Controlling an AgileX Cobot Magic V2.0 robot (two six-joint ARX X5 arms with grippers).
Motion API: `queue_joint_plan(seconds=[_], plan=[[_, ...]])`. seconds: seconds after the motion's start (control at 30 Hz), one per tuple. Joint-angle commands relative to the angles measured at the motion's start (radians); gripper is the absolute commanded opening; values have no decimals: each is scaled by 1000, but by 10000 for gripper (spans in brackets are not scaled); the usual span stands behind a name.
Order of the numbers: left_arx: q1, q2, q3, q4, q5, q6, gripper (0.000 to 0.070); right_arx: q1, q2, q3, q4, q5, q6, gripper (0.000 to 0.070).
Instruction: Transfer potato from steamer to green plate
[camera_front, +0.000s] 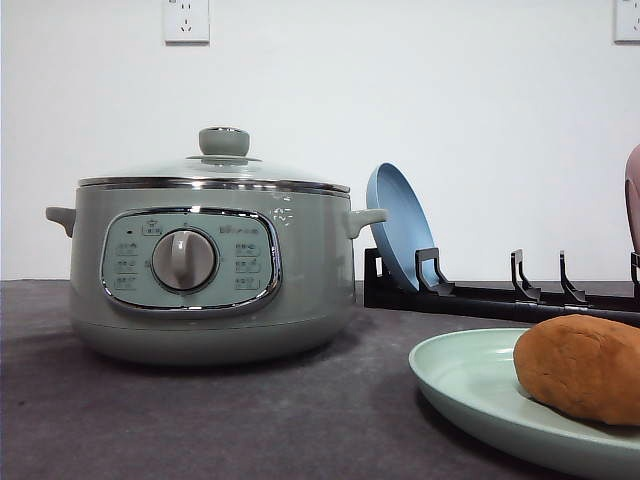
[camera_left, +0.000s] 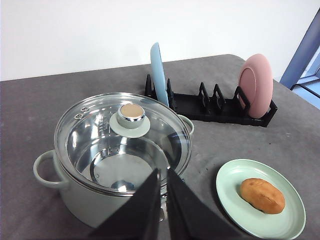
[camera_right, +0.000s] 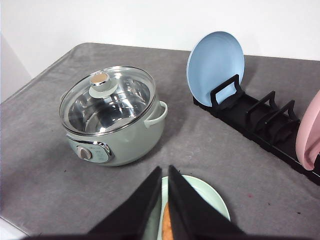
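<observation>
The orange-brown potato (camera_front: 585, 365) lies on the pale green plate (camera_front: 470, 385), to the right of the steamer (camera_front: 210, 270). The sage-green steamer has its glass lid (camera_left: 122, 150) on, and the pot inside looks bare. In the left wrist view my left gripper (camera_left: 162, 173) hangs shut above the steamer's near rim, with the potato (camera_left: 262, 195) and green plate (camera_left: 230, 185) off to the side. In the right wrist view my right gripper (camera_right: 165, 171) is shut with nothing in it, above the green plate (camera_right: 210, 200); a sliver of potato (camera_right: 165, 222) shows between its fingers.
A black dish rack (camera_front: 500, 300) stands behind the green plate, holding a blue plate (camera_front: 395, 225) at its left end and a pink plate (camera_left: 256, 85) at its right end. The dark grey table ends near the rack's far side (camera_left: 295, 100).
</observation>
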Motion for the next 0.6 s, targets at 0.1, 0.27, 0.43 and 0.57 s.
queue_joint_plan(seconds=[0.1, 0.27, 0.43, 0.57], plan=[[-6, 0, 8, 11, 2, 1, 16, 6, 5, 17, 11, 1, -8, 10], [-4, -3, 7, 10, 1, 7, 16, 6, 5, 17, 11, 1, -8, 10], [79, -25, -52, 26, -2, 198, 16, 6, 5, 17, 11, 1, -8, 10], [200, -84, -273, 211, -2, 287, 16, 6, 5, 17, 11, 1, -8, 10]])
